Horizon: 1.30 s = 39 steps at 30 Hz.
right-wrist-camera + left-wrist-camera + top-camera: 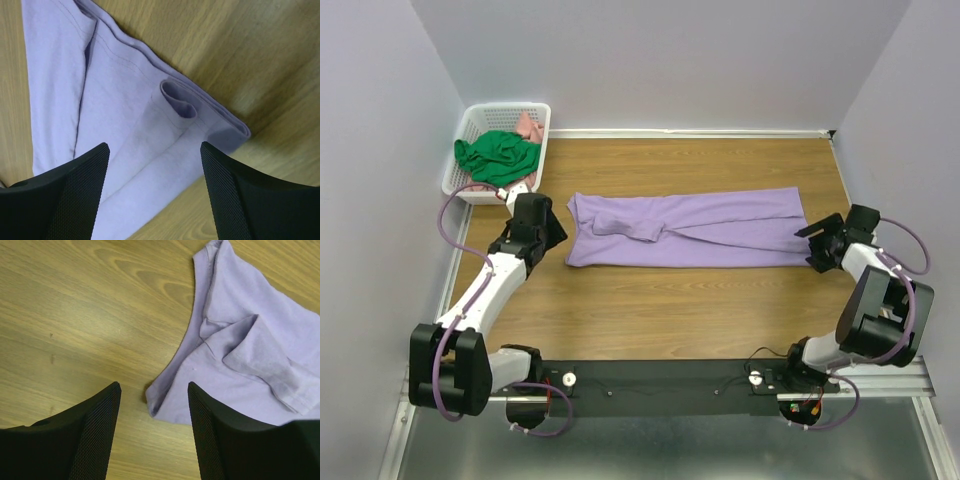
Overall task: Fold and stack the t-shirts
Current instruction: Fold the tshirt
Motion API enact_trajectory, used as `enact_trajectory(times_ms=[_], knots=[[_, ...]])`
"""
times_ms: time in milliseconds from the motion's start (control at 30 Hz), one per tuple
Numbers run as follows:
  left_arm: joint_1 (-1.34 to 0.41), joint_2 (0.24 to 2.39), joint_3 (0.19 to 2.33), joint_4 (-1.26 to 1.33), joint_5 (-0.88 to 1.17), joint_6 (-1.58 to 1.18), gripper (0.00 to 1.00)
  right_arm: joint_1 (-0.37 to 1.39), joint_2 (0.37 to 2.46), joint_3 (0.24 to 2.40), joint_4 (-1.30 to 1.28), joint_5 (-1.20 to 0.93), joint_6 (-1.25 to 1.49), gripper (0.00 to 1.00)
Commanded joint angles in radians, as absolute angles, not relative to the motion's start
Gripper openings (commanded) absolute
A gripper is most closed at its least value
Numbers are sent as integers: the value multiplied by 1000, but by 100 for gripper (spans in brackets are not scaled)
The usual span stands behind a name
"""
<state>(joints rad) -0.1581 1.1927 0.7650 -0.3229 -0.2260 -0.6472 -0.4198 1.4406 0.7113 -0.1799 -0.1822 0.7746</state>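
**Purple shirt lies in a long strip, both grippers at its ends**

The purple t-shirt (pixel 685 230) lies flat at the middle of the wooden table (pixel 700 310). It is folded lengthwise into a band that runs from 9 o'clock to 3 o'clock in the overhead view. A tucked-in sleeve (pixel 632 228) makes a raised fold toward its 9 o'clock end.

The left gripper (pixel 557 236) sits just off that 9 o'clock end. Its fingers (pixel 102 425) are partly open, and its wrist camera shows a near corner of the shirt (pixel 160 402) on the wood in the gap between them.

The right gripper (pixel 808 246) is at the 3 o'clock end, by the hem. Its fingers (pixel 80 190) are spread wide above the cloth and clamp nothing. In its wrist view a small loop of fabric (pixel 177 102) stands up near the hem corner.

A white basket (pixel 542 140) sits at the table's 10 o'clock corner, well apart from the purple shirt. It holds a bunched green shirt (pixel 498 155), with a pink garment (pixel 528 128) at the green shirt's 1 o'clock.
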Motion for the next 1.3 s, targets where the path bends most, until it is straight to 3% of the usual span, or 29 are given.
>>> enact_trajectory(times_ms=[0, 567, 933, 1267], knots=[[-153, 1169, 730, -272, -230, -601, 64, -414, 1491, 692, -80, -196, 815, 80], [-153, 1175, 698, -219, -225, -589, 64, -414, 1582, 745, -17, -210, 845, 79], [-153, 1175, 696, -226, -239, -601, 63, -397, 1643, 894, -9, -279, 917, 78], [-153, 1184, 693, -213, -229, -600, 63, -328, 1828, 1098, -9, -301, 862, 78]])
